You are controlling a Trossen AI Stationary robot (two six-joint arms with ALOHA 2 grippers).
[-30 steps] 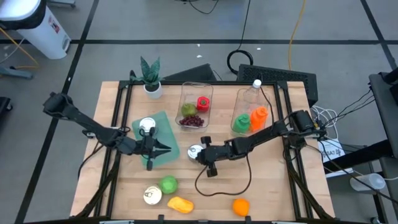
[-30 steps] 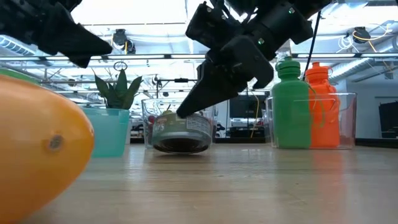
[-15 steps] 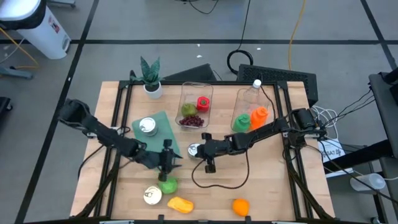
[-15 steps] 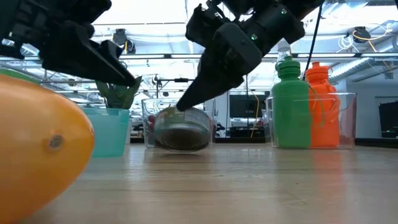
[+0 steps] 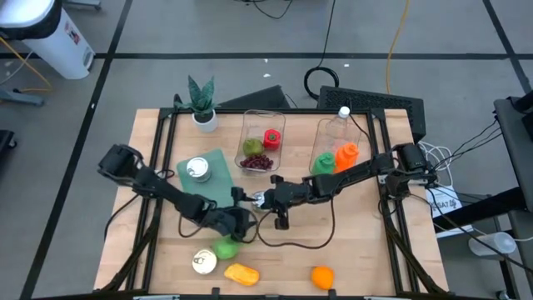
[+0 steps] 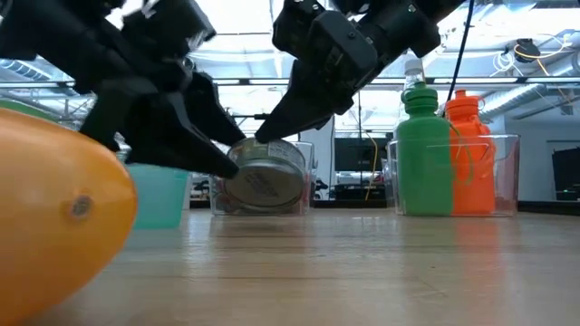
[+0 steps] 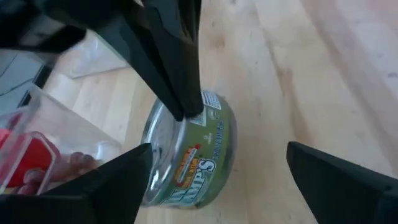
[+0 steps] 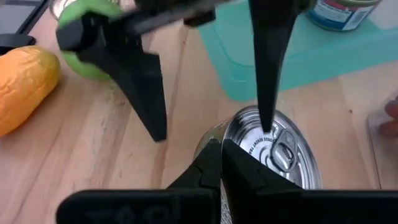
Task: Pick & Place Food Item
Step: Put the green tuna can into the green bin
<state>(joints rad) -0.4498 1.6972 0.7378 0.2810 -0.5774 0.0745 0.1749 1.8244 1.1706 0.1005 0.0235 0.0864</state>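
since 1 s ago the left arm has swung from the teal mat toward table centre, and its gripper went from shut to wide open; the right arm barely shifted, and the can it works on now is tilted and lifted off the table.

table [image 5: 358,250] is a wooden top w/ black frame rails. at the back edge: plant [image 5: 201,98], clear bin [image 5: 263,142] w/ red and green food and grapes, 2nd bin [image 5: 335,148] w/ green and orange bottles. teal mat [image 5: 218,185] left of centre, w/ one can upright on it [image 5: 196,169].

left gripper [image 5: 242,208] is near table centre, fingers spread wide, holding nothing; in the left wrist view the tipped can [image 7: 189,158] lies between its two fingers w/o touching them. right gripper [image 5: 263,200] comes in from the right, fingers closed to a point, tips on the rim of that can [image 5: 260,198]. it pinches the rim. low view shows the can [image 6: 264,177] held tilted in the air, bottom facing the camera.

front of table: green fruit [image 5: 225,247] just beside the left gripper, another can [image 5: 203,262], yellow fruit [image 5: 241,272], orange [image 5: 322,276] well apart to the right.
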